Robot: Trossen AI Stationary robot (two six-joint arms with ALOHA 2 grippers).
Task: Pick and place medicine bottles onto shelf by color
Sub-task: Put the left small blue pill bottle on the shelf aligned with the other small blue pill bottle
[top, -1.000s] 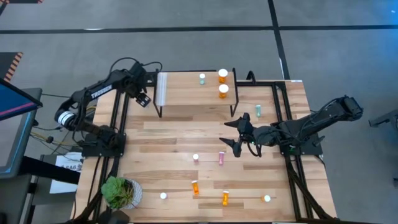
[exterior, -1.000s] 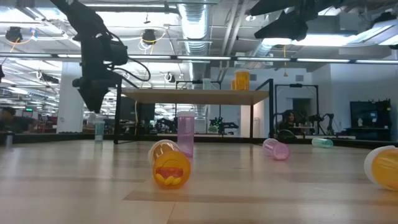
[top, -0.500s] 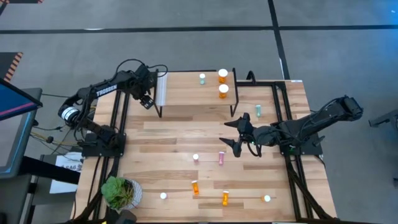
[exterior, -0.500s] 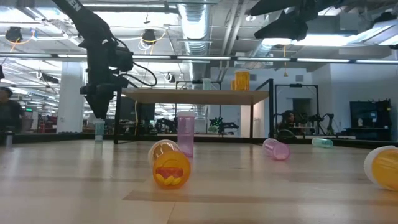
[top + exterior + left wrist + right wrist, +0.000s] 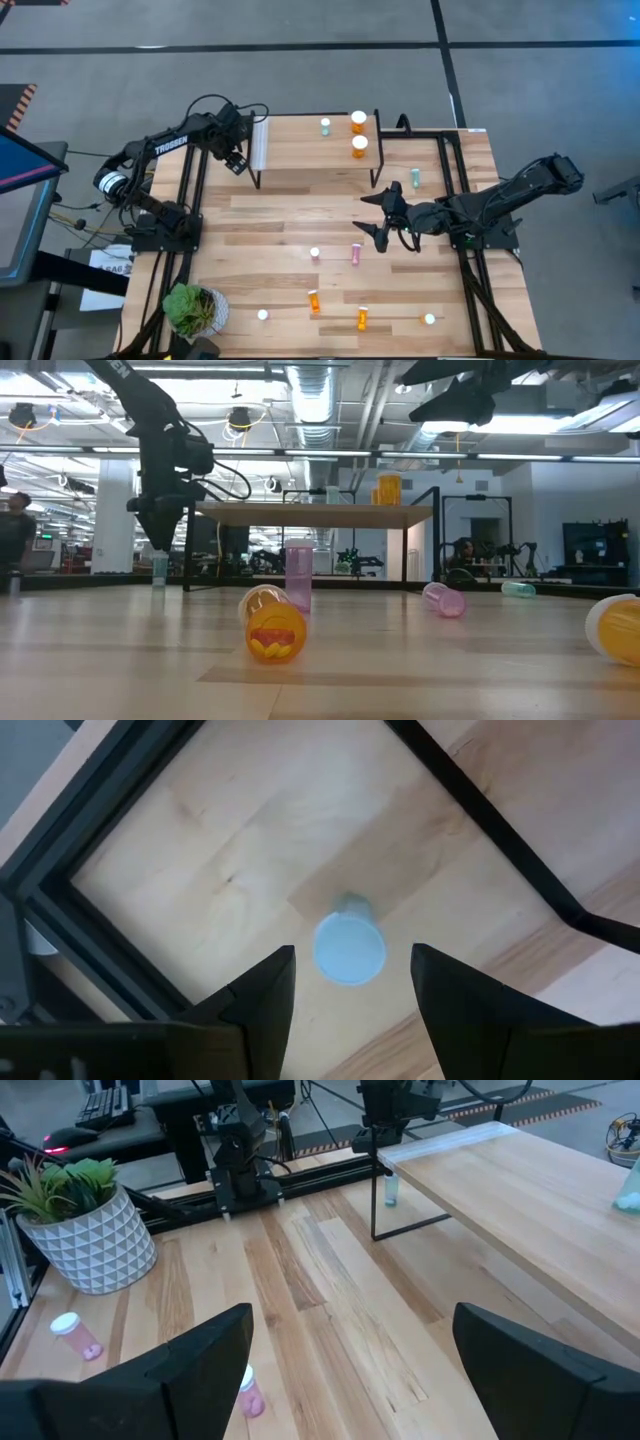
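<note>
A pale green medicine bottle (image 5: 349, 950) stands upright on the table by the shelf's (image 5: 310, 150) left end. My left gripper (image 5: 352, 952) hangs just above it (image 5: 160, 568), pointing down, open, one finger on each side of the cap and clear of it. On the shelf stand one green bottle (image 5: 325, 127) and two wider orange ones (image 5: 358, 122), (image 5: 359, 146). My right gripper (image 5: 378, 213) hovers open over the table's middle right with nothing between its fingers.
Loose on the table are a green bottle (image 5: 415, 178) on its side, three pink ones (image 5: 315, 254), (image 5: 355, 254) and two orange ones (image 5: 314, 300), (image 5: 362, 319). A potted plant (image 5: 190, 308) stands at the near left corner. Black frame rails run along both table sides.
My left gripper has shifted a little toward the shelf's left end and sunk slightly, ending over the green bottle, then held still. Its fingers stay apart. My right arm has not moved.
</note>
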